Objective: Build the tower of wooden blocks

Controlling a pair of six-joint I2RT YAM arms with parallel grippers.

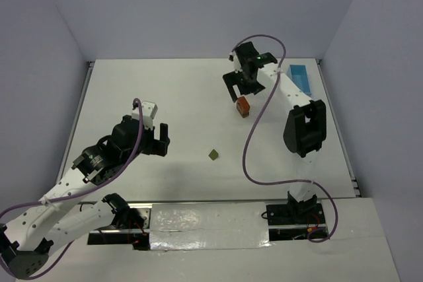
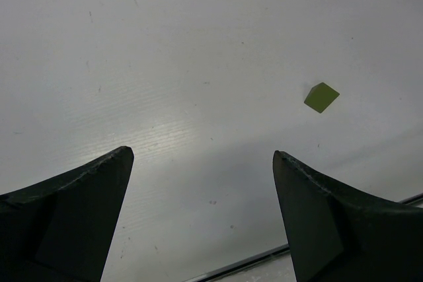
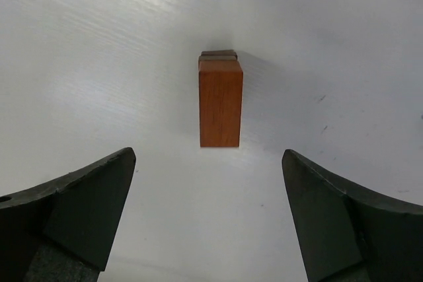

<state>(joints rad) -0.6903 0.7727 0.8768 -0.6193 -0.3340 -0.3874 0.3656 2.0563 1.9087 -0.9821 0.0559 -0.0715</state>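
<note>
The wood block tower is a small orange-brown stack with a darker block showing at its far end, standing at the back middle-right of the table. In the right wrist view the tower stands just ahead of my open, empty right gripper, centred between the jaws and apart from them. In the top view the right gripper hovers right behind the tower. A loose olive green block lies mid-table. My left gripper is open and empty to its left; the block lies ahead-right of the left gripper.
A light blue tray stands at the back right near the wall. The right arm's purple cable loops over the table between the tower and the arm base. The table's near edge shows below the left jaws.
</note>
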